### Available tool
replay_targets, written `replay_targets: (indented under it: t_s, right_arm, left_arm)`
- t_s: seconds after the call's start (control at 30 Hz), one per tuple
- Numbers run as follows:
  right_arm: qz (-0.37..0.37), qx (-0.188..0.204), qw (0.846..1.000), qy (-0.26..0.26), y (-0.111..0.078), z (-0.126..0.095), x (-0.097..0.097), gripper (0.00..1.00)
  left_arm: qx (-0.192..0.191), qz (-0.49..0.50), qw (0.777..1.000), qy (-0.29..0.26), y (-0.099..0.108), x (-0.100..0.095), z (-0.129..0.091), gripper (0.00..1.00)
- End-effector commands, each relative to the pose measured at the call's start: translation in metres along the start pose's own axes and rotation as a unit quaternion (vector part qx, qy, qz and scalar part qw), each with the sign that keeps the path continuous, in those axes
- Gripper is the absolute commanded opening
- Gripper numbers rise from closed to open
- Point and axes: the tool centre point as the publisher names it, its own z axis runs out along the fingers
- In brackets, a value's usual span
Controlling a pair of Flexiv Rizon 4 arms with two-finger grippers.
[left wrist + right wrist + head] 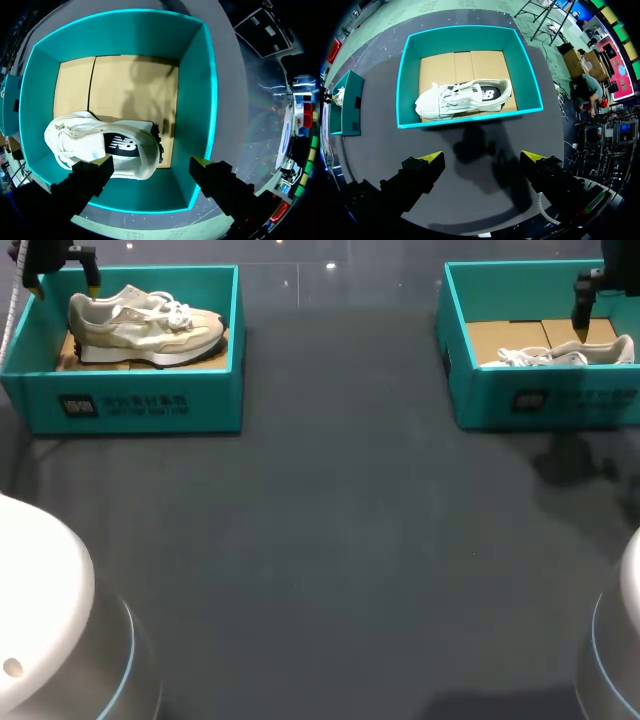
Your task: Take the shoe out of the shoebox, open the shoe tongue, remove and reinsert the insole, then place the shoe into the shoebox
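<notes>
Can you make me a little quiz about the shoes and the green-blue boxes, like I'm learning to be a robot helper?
1. True or false: the left shoebox and the right shoebox each hold a shoe.
2. The left gripper above the left shoe is: A) open, B) shut on the shoe, C) shut on the box wall.
3. Fill in: the right gripper has ____ fingertips.
Key: 1 true; 2 A; 3 yellow.
</notes>
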Motion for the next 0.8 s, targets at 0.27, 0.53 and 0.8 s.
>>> replay_targets:
  t_s: [0.27,0.53,0.8]
  right_arm:
    - [0.000,0.000,1.000,-0.001,0.000,0.000,0.000,1.00]
    - [0.000,0.000,1.000,-0.001,0.000,0.000,0.000,1.00]
    - [0.000,0.000,1.000,-0.001,0.000,0.000,0.000,1.00]
  left_arm:
    - [0.023,0.011,1.000,0.004,0.009,-0.001,0.026,0.85]
    - [0.031,0.010,0.999,0.009,0.013,0.000,0.041,0.82]
    - [0.045,0.009,0.999,0.010,0.014,-0.001,0.055,0.73]
